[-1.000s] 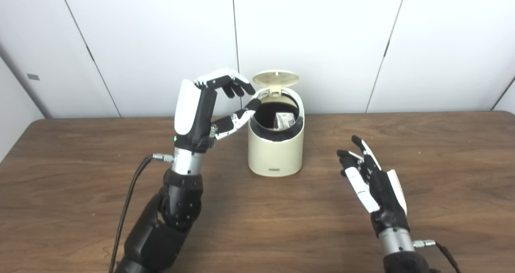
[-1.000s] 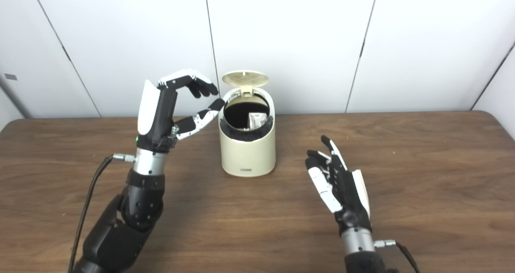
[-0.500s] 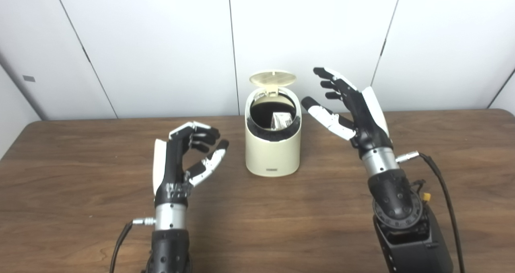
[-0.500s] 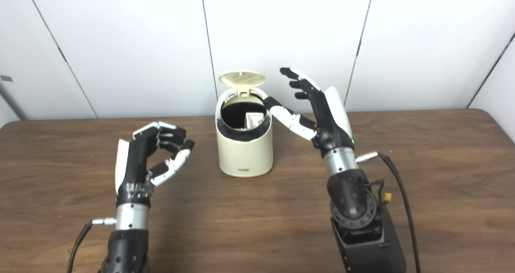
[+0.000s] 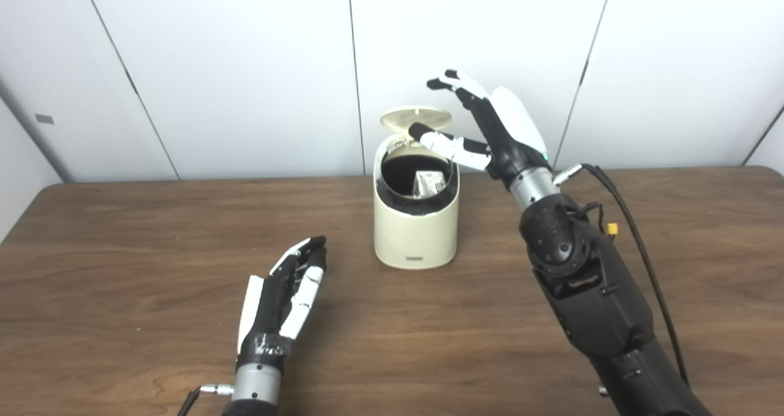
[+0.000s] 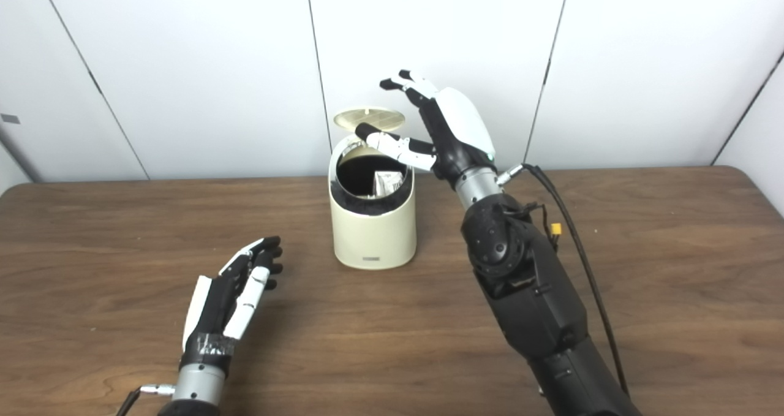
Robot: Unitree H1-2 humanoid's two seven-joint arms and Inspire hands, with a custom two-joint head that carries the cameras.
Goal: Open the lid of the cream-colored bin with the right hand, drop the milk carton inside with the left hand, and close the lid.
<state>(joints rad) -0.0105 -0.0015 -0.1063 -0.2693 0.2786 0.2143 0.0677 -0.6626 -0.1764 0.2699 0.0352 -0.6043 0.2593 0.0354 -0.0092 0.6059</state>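
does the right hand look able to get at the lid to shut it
Probably yes: the right hand is raised, open, beside the upright lid, its thumb already in front of it, nothing between them.

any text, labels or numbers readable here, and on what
Nothing can be read outright.
Small dark mark low on the front of the bin: too small to read.
Dark print on the carton inside the bin: blurred, unreadable.
Small grey plate on the wall at far left: no legible text.
Neither the left hand nor the right hand shows any lettering.
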